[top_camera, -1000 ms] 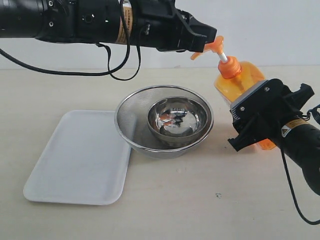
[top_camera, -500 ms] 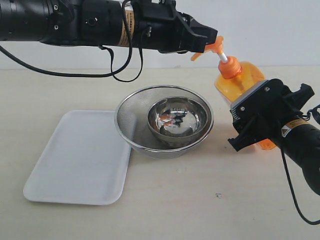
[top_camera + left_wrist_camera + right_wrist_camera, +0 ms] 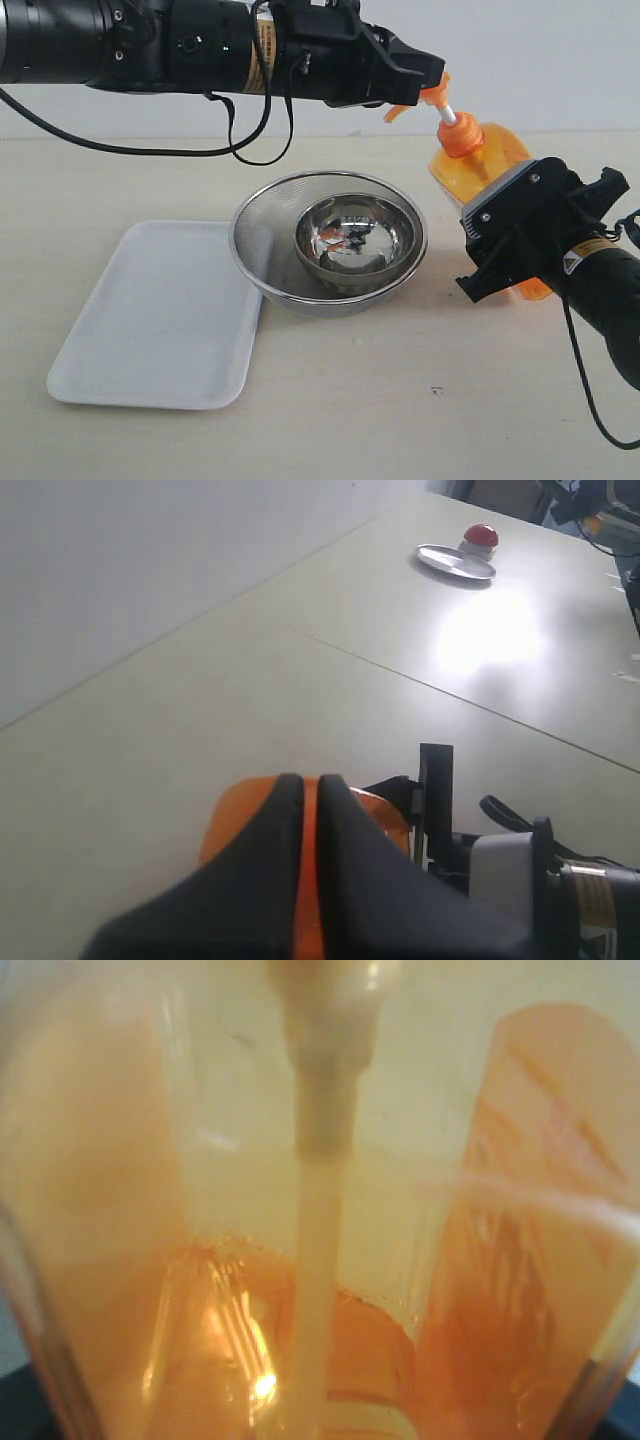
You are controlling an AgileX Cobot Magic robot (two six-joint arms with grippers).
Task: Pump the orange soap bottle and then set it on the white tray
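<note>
The right gripper's (image 3: 487,245) fingers pinched the tall translucent orange soap bottle (image 3: 482,152). The left gripper's (image 3: 426,78) fingers, pressed together atop its pump head (image 3: 438,96), needed to push straight down.

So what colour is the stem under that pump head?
The thin plastic stem is white; exterior view shows it best.

Translucent orange soap bottle (image 3: 482,152), tilted clearly to the left, at the right of the worktop (image 3: 400,400), orange pump head raised on its white stem. Flat white tray (image 3: 150,320), rounded corners, low rim, lying well apart at the left.
</note>
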